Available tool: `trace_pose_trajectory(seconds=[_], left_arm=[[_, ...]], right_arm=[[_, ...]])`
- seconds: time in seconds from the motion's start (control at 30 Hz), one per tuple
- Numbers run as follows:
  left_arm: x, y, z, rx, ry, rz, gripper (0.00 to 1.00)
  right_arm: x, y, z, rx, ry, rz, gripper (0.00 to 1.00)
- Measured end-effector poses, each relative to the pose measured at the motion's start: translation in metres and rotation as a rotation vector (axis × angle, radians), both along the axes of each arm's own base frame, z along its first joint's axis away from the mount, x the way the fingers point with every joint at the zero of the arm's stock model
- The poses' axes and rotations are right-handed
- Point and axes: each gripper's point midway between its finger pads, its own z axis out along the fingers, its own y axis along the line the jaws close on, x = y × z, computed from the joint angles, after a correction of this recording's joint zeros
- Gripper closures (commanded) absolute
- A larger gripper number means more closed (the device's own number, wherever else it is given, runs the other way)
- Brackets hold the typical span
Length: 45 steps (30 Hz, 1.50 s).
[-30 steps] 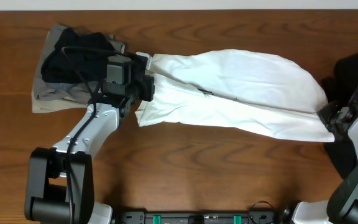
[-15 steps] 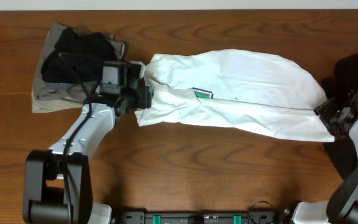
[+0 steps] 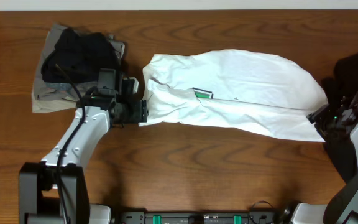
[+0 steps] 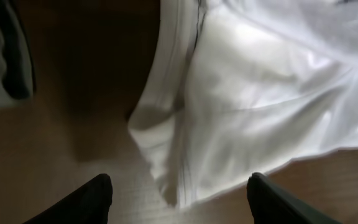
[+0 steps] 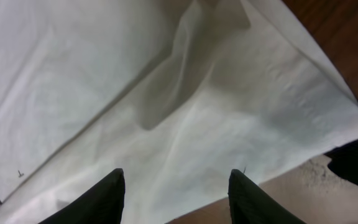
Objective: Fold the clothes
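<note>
Where the white T-shirt [image 3: 235,93] lies, it stretches crosswise over the middle of the wooden table [image 3: 197,168] as a long, rumpled band. A crease runs along its length and a small green print [image 3: 202,94] shows near the middle.

At the shirt's left end, by the lower corner, sits the left gripper [image 3: 140,112]. Its jaws stand well apart with nothing between them. In the left wrist view the two dark fingers [image 4: 89,202] frame the bottom of the picture, and the shirt's hemmed corner lies loose on the wood ahead of the gap, free of both.

At the shirt's right end, by the lower corner, sits the right gripper [image 3: 316,117]. Its jaws are also parted, somewhat less widely, and they hold nothing. The right wrist view shows its fingers [image 5: 98,199] apart over flat white cloth, with the shirt's edge and a strip of table just below them. The tips look just clear of the cloth, though from this angle that is hard to be sure of.

Toward the table's far left corner a black garment [image 3: 73,53] is heaped on top of a grey-khaki garment [image 3: 45,99]. This pile is near the left gripper and lies apart from the shirt, with bare wood between them.
</note>
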Motion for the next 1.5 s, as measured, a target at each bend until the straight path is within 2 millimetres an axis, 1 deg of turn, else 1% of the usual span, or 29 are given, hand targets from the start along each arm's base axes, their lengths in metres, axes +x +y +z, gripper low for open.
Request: trace_pose_trajectory(seconds=[0.07, 0.17, 0.27, 0.3, 0.47, 0.57, 0.63, 0.7, 0.77, 0.8, 0.87, 0.93, 1.0, 1.07, 1.1, 1.17, 1.27, 1.33, 1.5], left_arm=[[0.006, -0.001, -0.009, 0.0, -0.007, -0.002, 0.52], [0.011, -0.001, -0.029, 0.006, 0.011, -0.015, 0.67], [0.009, -0.002, -0.048, 0.007, 0.052, -0.019, 0.81], [0.01, -0.002, -0.049, 0.006, 0.05, -0.021, 0.93], [0.007, 0.002, -0.049, 0.01, 0.069, -0.009, 0.94], [0.005, 0.011, -0.049, 0.018, 0.094, 0.028, 0.94], [0.005, 0.021, -0.048, 0.023, 0.099, 0.061, 0.94], [0.005, 0.031, -0.047, 0.032, 0.103, 0.092, 0.94], [0.004, 0.038, -0.047, 0.041, 0.107, 0.111, 0.94], [0.004, 0.041, -0.047, 0.047, 0.109, 0.12, 0.94], [0.004, 0.041, -0.047, 0.05, 0.11, 0.122, 0.94], [0.004, 0.042, -0.047, 0.053, 0.11, 0.122, 0.94], [0.004, 0.042, -0.047, 0.053, 0.111, 0.122, 0.94], [0.003, 0.042, -0.047, 0.053, 0.112, 0.122, 0.94], [0.003, 0.042, -0.047, 0.053, 0.112, 0.122, 0.94], [0.003, 0.042, -0.047, 0.053, 0.112, 0.122, 0.94], [0.003, 0.042, -0.047, 0.053, 0.112, 0.122, 0.94], [0.003, 0.042, -0.047, 0.053, 0.112, 0.122, 0.94], [0.003, 0.042, -0.047, 0.053, 0.111, 0.122, 0.94]], right_arm=[[0.0, 0.0, 0.0, 0.0, 0.001, 0.004, 0.48], [-0.002, 0.001, -0.001, 0.005, 0.007, 0.007, 0.49], [-0.004, 0.003, -0.001, 0.009, 0.015, 0.008, 0.49], [-0.005, 0.003, -0.001, 0.012, 0.019, 0.008, 0.49], [-0.007, 0.001, -0.003, -0.004, 0.031, 0.011, 0.49], [-0.012, -0.009, -0.005, -0.062, 0.064, -0.007, 0.47], [-0.012, -0.019, -0.005, -0.109, 0.069, -0.022, 0.47], [-0.002, -0.028, -0.002, -0.153, 0.03, -0.026, 0.51], [0.013, -0.034, 0.005, -0.189, -0.04, -0.006, 0.59], [0.019, -0.035, 0.007, -0.194, -0.066, 0.002, 0.6], [0.027, -0.031, 0.009, -0.181, -0.113, 0.026, 0.65], [0.028, -0.025, 0.008, -0.154, -0.124, 0.042, 0.77], [0.024, -0.017, 0.003, -0.121, -0.11, 0.047, 0.79], [0.017, -0.008, -0.005, -0.092, -0.079, 0.05, 0.86], [0.012, -0.003, -0.01, -0.078, -0.061, 0.047, 0.88], [0.006, 0.002, -0.019, -0.064, -0.039, 0.039, 0.89], [0.006, 0.004, -0.028, -0.063, -0.048, 0.017, 0.93], [0.01, 0.003, -0.032, -0.065, -0.079, -0.012, 0.96], [0.026, 0.003, -0.042, -0.078, -0.209, -0.096, 0.97]])
